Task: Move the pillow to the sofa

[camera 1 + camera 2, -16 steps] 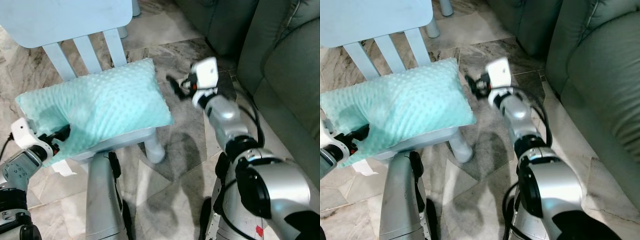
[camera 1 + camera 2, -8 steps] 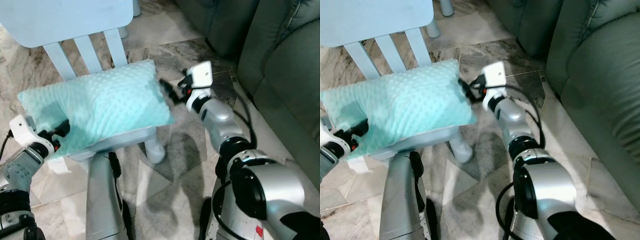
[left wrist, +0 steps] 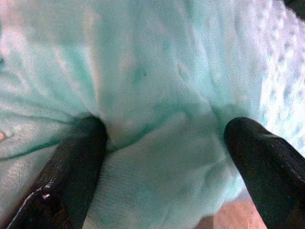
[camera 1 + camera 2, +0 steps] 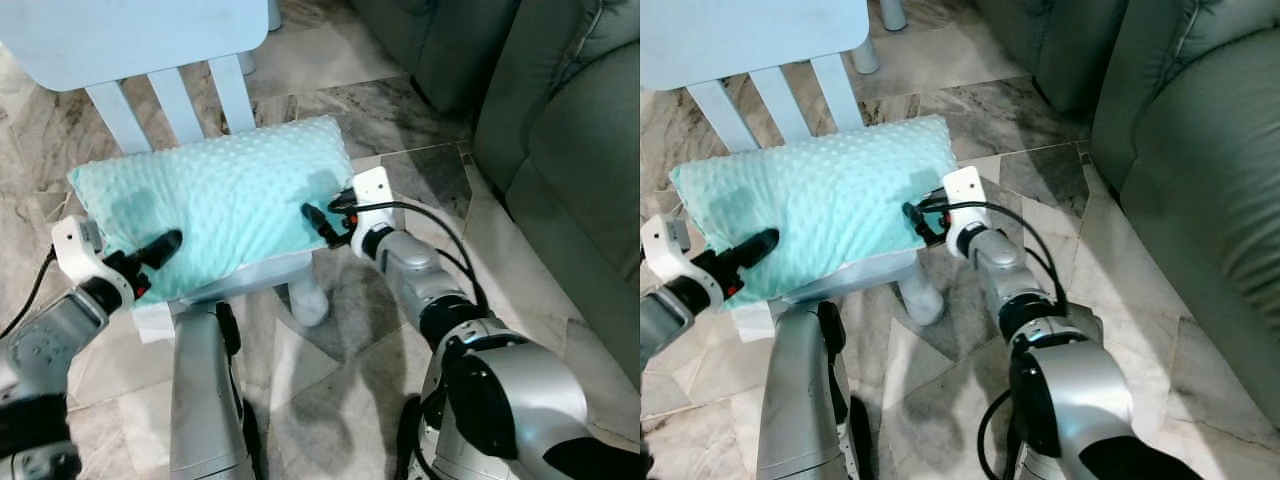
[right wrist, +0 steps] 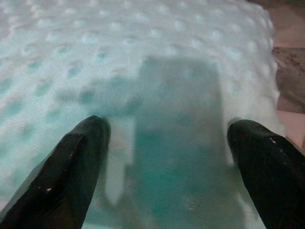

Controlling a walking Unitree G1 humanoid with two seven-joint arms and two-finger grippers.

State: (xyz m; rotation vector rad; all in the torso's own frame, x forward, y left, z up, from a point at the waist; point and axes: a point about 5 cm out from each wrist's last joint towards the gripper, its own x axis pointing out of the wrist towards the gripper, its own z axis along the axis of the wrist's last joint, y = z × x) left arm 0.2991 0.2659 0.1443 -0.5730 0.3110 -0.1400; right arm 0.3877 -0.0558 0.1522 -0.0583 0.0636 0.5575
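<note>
A: Where is the pillow (image 4: 225,210) at this moment?

B: It lies on the seat of a small pale blue chair (image 4: 180,95). The chair stands on a marble floor (image 4: 350,110), and its slatted back is at the far side of the pillow. The pillow is mint green with a dotted surface, and it hangs a little over the seat on both ends.

A: And the sofa (image 4: 560,120)?

B: It is grey-green and stands on the robot's right, apart from the chair, with floor between them. The pillow does not touch it.

A: What does the left gripper (image 4: 150,250) do?

B: It is at the left end of the pillow, near the front edge. In the left wrist view its two black fingers (image 3: 76,167) are spread wide apart and press into the soft cloth, which bulges and makes folds between them. So they are around a fold of the pillow but not closed together.

A: And the right gripper (image 4: 322,222)?

B: It is at the right end of the pillow, also near the front edge. In the right wrist view the fingers (image 5: 81,157) are wide apart too, with the dotted cloth between them and a shadow on it. The tips touch or nearly touch the pillow; which one, I cannot tell exactly.

A: Anything else in view?

B: One chair leg (image 4: 308,300) under the right corner of the seat, and the robot's own silver leg (image 4: 205,400) just in front of the chair
</note>
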